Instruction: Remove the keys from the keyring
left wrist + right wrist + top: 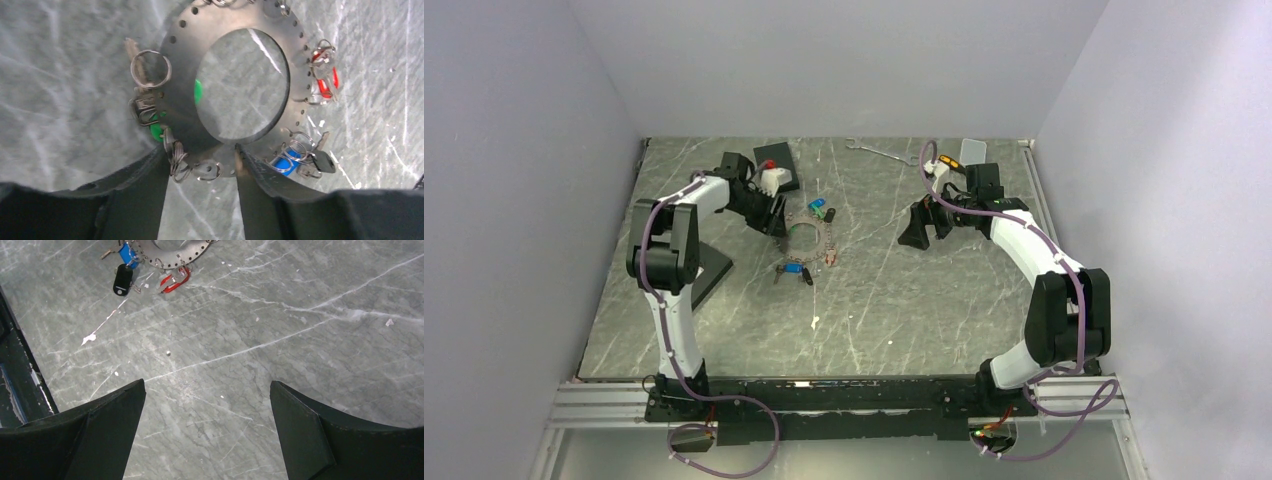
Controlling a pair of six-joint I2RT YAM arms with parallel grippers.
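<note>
Straddling the keyring [179,65] rim, jaws partly spread, the left gripper [202,150] sits far nearer than the wide-open right gripper [207,383].

table [894,310]: grey marble | keyring [185,55], keys [795,270] | wrench [879,150] | possibly screwdriver [946,160]

No legible text, label, brand, number or sign in any view. Coloured key tags [327,82]: plain or too blurred to read.
</note>
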